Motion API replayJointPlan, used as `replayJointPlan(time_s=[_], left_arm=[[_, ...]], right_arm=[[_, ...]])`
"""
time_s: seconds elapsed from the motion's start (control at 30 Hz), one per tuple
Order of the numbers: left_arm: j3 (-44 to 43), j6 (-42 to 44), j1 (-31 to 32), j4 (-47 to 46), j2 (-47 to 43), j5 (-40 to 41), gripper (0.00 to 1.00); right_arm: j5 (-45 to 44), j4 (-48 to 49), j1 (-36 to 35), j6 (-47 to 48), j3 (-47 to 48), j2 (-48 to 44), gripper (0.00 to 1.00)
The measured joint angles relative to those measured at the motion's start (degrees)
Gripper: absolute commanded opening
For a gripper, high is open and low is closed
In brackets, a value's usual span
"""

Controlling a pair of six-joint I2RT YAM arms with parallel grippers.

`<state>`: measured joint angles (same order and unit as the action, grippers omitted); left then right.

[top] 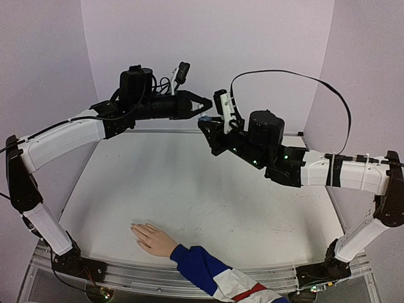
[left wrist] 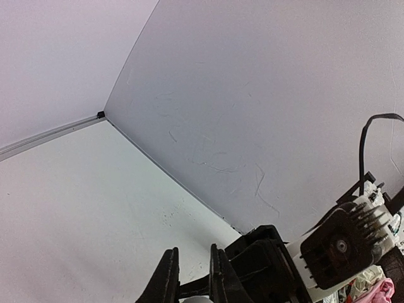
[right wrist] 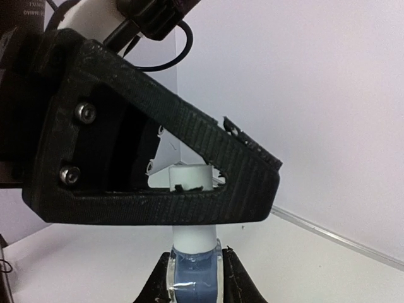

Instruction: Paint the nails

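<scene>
nails are sitting at the fingertips of the pale hand, which is lying flat on the desk at its near left, fingers pointing left; they are showing too small to tell any colour. the blue, white and red sleeve is trailing off over the near edge, right of the hand. well apart from them, raised over the far middle of the desk, the left end effector is reaching rightward and pinching narrowly on the white cap of the small blue bottle. the right end effector is pointing in from the right, just below it, and is clamping the bottle's body between its fingers.
</scene>
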<state>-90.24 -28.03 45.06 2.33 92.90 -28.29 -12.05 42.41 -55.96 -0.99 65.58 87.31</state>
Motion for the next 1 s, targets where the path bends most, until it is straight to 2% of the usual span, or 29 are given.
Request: replayJointPlan(time_s=[0.07,0.13,0.3,0.4,0.47,0.63,0.73,0.87,1.0], left_arm=[[0.0,-0.4,0.1,0.2,0.2,0.0,0.04],[-0.1,-0.6,0.0,0.2,0.3,0.0,0.16],[-0.1,-1.4,0.1,1.3,0.3,-1.5,0.62],[-0.2,-0.8,0.0,2.0,0.1,-3.7,0.83],[-0.1,0.1,-0.2,2.6,-0.2,-5.9,0.9],[1.2,1.7,-1.5,4.0,-3.3,-9.5,0.93],[1.4,1.8,-2.3,4.1,-5.3,-10.8,0.91],[1.4,0.9,-2.3,3.4,-5.7,-13.1,0.81],[1.4,0.9,-1.6,3.3,-5.2,-15.6,0.63]], right_arm=[[-2.4,0.3,-0.7,2.4,-0.2,0.0,0.0],[-2.6,0.4,-0.7,3.8,-0.3,0.0,0.0],[-0.3,2.0,0.4,4.9,-0.9,-0.1,0.0],[7.6,2.3,3.5,4.0,-1.9,-1.3,0.0],[15.5,2.6,6.8,2.2,-1.9,-1.9,0.0],[37.7,3.5,15.1,-3.7,-1.9,-2.4,0.0],[50.5,3.4,16.2,-7.0,-0.8,-1.5,0.0],[62.6,4.1,15.5,-11.2,3.3,2.3,0.0],[68.5,4.4,15.3,-14.2,4.8,5.2,0.0]])
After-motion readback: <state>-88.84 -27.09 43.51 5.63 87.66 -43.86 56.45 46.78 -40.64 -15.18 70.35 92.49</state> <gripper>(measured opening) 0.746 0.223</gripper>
